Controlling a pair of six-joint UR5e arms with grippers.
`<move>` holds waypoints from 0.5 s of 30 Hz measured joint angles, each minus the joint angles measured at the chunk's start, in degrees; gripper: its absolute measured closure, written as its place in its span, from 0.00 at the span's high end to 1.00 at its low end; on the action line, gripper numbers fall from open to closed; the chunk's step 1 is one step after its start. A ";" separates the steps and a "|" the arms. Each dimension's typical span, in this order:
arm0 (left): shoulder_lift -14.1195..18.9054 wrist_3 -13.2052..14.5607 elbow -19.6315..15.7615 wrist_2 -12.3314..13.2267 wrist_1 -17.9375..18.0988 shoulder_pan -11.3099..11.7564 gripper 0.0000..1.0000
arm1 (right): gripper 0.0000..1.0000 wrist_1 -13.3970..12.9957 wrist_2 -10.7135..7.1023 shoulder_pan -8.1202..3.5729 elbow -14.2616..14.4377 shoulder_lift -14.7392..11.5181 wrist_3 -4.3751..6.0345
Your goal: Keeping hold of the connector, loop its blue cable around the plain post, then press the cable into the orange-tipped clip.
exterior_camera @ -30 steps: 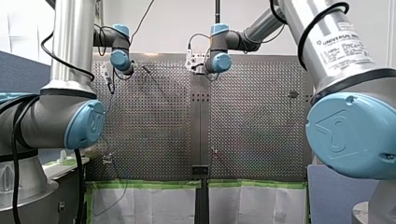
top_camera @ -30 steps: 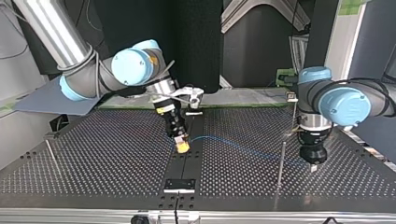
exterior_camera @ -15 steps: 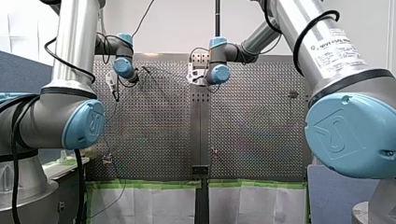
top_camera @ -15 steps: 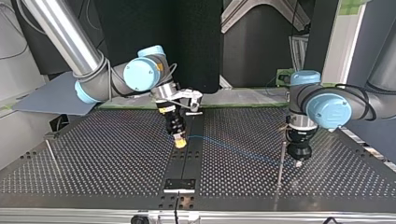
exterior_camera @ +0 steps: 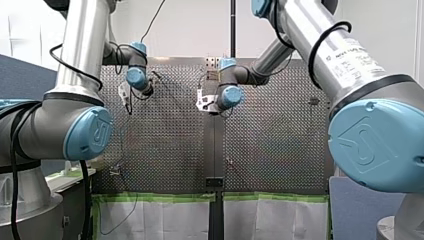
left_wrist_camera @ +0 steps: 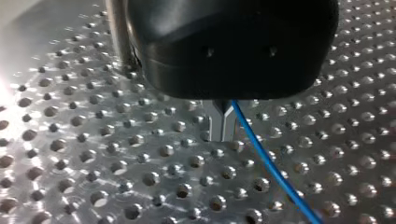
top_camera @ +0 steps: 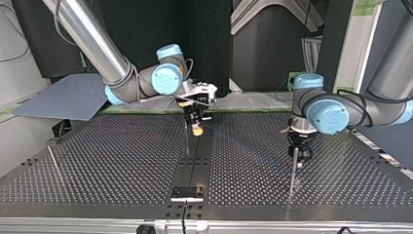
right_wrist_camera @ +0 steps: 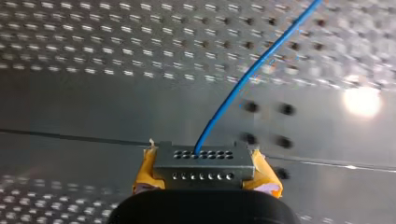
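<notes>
- my right hand [right_wrist_camera: 201,173], yellow pads, clamped on grey connector [right_wrist_camera: 201,161] over counter [right_wrist_camera: 70,107]; hand body cut off
- blue cable [right_wrist_camera: 252,70] leaves connector, runs off frame
- my left hand [left_wrist_camera: 223,133]: grip unreadable, black housing hides it; cable alongside, plain post [left_wrist_camera: 116,32] half hidden

Quantities recorded:
- Arms: two, my left arm [top_camera: 341,109] and my right arm [top_camera: 122,80].
- Grippers: two, the left gripper [left_wrist_camera: 223,127] and the right gripper [right_wrist_camera: 203,170].
- Blue cable [right_wrist_camera: 243,79]: one.
- Connector [right_wrist_camera: 201,161]: one.
- Thin metal rods: two, one rod [top_camera: 293,170] at the top view's right and one at its left.
- Perforated table [top_camera: 97,161]: one.
</notes>
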 joint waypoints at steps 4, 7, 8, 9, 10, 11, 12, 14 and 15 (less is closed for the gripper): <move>-0.23 0.22 -0.14 -0.96 0.51 -0.29 0.00 | 0.00 -1.67 0.04 0.32 1.93 0.69 0.21; -0.23 0.19 -1.03 -0.30 1.83 -0.45 0.19 | 0.00 -3.20 0.06 0.52 3.50 0.86 0.28; -0.25 0.18 -1.62 -0.10 2.53 -0.47 0.27 | 0.00 -3.66 0.05 0.62 3.96 0.88 0.27; -0.25 0.17 -2.10 -0.07 3.02 -0.47 0.31 | 0.00 -4.12 0.05 0.73 4.40 0.91 0.27; -0.24 0.10 -2.58 -0.11 3.53 -0.44 0.31 | 0.00 -4.77 0.05 0.87 4.93 0.98 0.28; -0.24 -0.17 -3.26 -0.18 4.28 -0.42 0.35 | 0.00 -5.26 0.06 0.97 5.29 1.05 0.30; -0.25 -0.49 -3.82 -0.23 4.81 -0.45 0.39 | 0.00 -5.74 0.05 1.04 5.61 1.15 0.32; -0.25 -1.40 -4.95 -0.19 6.07 -0.55 0.39 | 0.00 -6.66 0.05 1.17 6.19 1.55 0.34; -0.24 -1.85 -5.32 -0.11 6.56 -0.57 0.42 | 0.00 -6.93 0.06 1.20 6.35 1.84 0.32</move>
